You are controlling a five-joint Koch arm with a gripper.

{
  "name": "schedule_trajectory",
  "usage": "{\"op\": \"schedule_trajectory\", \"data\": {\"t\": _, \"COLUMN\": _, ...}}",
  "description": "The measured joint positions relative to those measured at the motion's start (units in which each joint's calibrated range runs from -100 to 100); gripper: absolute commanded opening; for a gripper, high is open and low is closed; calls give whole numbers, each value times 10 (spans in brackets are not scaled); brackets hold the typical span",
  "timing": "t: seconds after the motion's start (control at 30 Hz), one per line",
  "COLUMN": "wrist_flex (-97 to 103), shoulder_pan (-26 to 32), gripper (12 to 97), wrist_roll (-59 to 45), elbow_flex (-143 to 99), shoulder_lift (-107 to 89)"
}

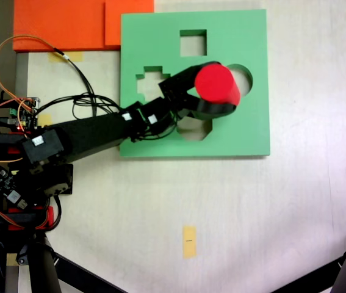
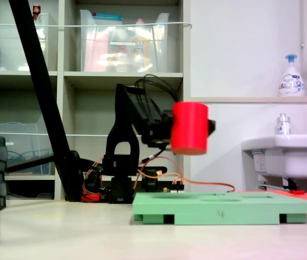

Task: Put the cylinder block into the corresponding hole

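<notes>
Green foam board (image 2: pixel 223 208) lies flat on the pale table (image 1: pixel 234 207), and in the low fixed view its front edge faces the lens, thick and matte with small notches underneath. From above the board (image 1: pixel 246 131) is square, with four cutouts: a square one (image 1: pixel 193 43) toward its far edge, a cross (image 1: pixel 150 82), an octagon (image 1: pixel 198 129) partly under the arm, and the round hole (image 1: pixel 243 77) toward the board's right edge.

The gripper (image 1: pixel 212 101) is clamped on the cylinder block (image 1: pixel 216 84), one black jaw on each side of it. The block (image 2: pixel 189 128) is bright red, smooth, with a flat round top, and it hangs upright, well above the board, not touching it. I judge it is held high so that it passes over the surface freely. In the view from above it covers the left part of the round hole, so it seems not yet centred there.

Orange foam sheets (image 1: pixel 69 24) lie at the table's far left corner. A yellow tape piece (image 1: pixel 188 241) marks the near part of the table.
</notes>
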Motion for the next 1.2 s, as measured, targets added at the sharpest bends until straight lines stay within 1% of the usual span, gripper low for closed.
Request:
{"op": "schedule_trajectory", "data": {"t": 0.3, "wrist_flex": 0, "shoulder_pan": 12, "gripper": 362, "wrist_roll": 0, "elbow_flex": 99, "shoulder_lift": 198}}
{"op": "schedule_trajectory", "data": {"t": 0.47, "wrist_flex": 0, "shoulder_pan": 17, "gripper": 362, "wrist_roll": 0, "elbow_flex": 129, "shoulder_lift": 275}}
{"op": "schedule_trajectory", "data": {"t": 0.9, "wrist_flex": -1, "shoulder_pan": 19, "gripper": 364, "wrist_roll": 0, "elbow_flex": 204, "shoulder_lift": 373}}
{"op": "schedule_trajectory", "data": {"t": 1.2, "wrist_flex": -1, "shoulder_pan": 22, "gripper": 368, "wrist_roll": 0, "elbow_flex": 205, "shoulder_lift": 420}}
